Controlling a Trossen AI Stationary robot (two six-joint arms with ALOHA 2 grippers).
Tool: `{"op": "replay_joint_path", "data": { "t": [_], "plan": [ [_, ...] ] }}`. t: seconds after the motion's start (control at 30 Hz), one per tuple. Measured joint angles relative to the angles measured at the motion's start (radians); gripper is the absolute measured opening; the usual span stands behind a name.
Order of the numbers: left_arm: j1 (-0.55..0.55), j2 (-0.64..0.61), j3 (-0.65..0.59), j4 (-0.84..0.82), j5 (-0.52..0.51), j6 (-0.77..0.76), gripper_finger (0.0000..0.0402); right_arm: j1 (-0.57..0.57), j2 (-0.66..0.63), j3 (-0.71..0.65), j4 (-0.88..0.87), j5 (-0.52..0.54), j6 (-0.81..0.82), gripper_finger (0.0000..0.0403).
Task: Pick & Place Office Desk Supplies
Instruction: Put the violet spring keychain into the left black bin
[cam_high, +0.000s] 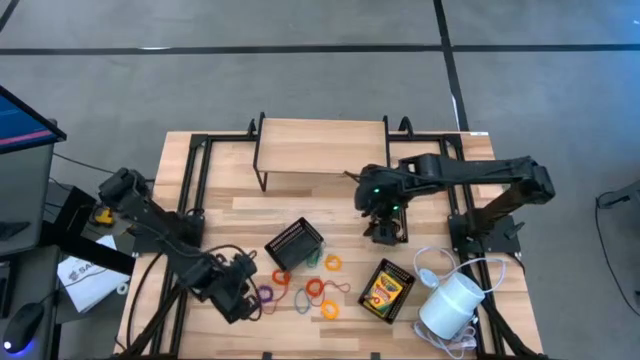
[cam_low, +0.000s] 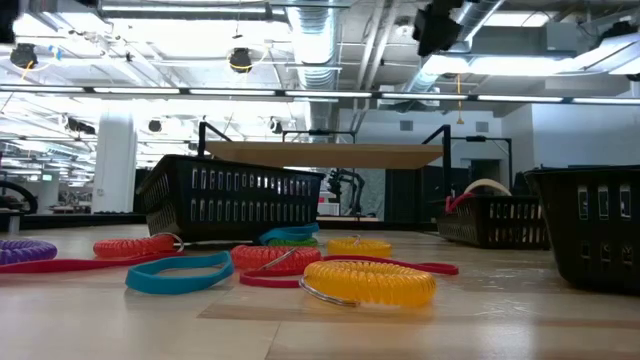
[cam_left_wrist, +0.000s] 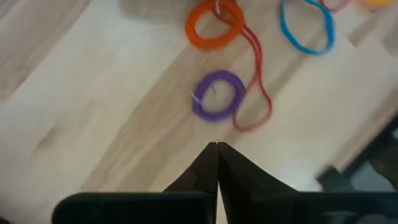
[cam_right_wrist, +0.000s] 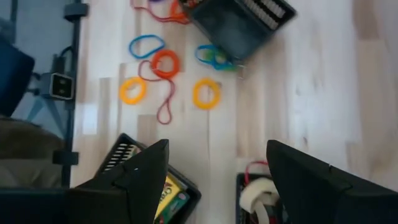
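Left wrist view shows you the left gripper (cam_left_wrist: 217, 148) closed and empty, poised just short of the purple coil loop (cam_left_wrist: 217, 95); right gripper (cam_right_wrist: 217, 165) hovers spread, empty.

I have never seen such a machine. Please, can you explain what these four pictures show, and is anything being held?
It is a robot with two dark arms at a wooden table. One picture looks down from above, one looks level across the table, and two come from cameras on the wrists. The left end effector is shut and empty above a purple loop. The right end effector is open and empty. On the table lie coloured loops, a black mesh tray, a crayon box and a white cylinder.
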Motion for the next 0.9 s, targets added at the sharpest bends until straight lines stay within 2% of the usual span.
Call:
{"op": "replay_joint_path", "data": {
  "t": [0.1, 0.2, 0.43, 0.6, 0.77, 0.9],
  "plan": [
    [0.040, 0.053, 0.000, 0.042, 0.000, 0.056, 0.0014, -0.005, -0.034, -0.043, 0.003, 0.013, 0.021, 0.0265],
    [0.078, 0.094, 0.000, 0.092, 0.000, 0.135, 0.0050, -0.004, -0.053, -0.073, 0.003, 0.013, 0.040, 0.0265],
    [0.142, 0.159, -0.017, 0.119, 0.030, 0.162, 0.0184, 0.010, -0.089, -0.113, 0.007, 0.014, 0.062, 0.0265],
    [0.155, 0.191, -0.094, 0.292, 0.163, 0.161, 0.0256, 0.025, -0.109, -0.118, 0.004, 0.014, 0.070, 0.0265],
    [0.155, 0.208, -0.152, 0.335, 0.220, 0.108, 0.0266, 0.030, -0.126, -0.118, 0.014, 0.014, 0.088, 0.0265],
    [0.155, 0.206, -0.192, 0.340, 0.224, 0.059, 0.0223, 0.030, -0.138, -0.118, 0.023, 0.014, 0.095, 0.0265]
  ]
}}
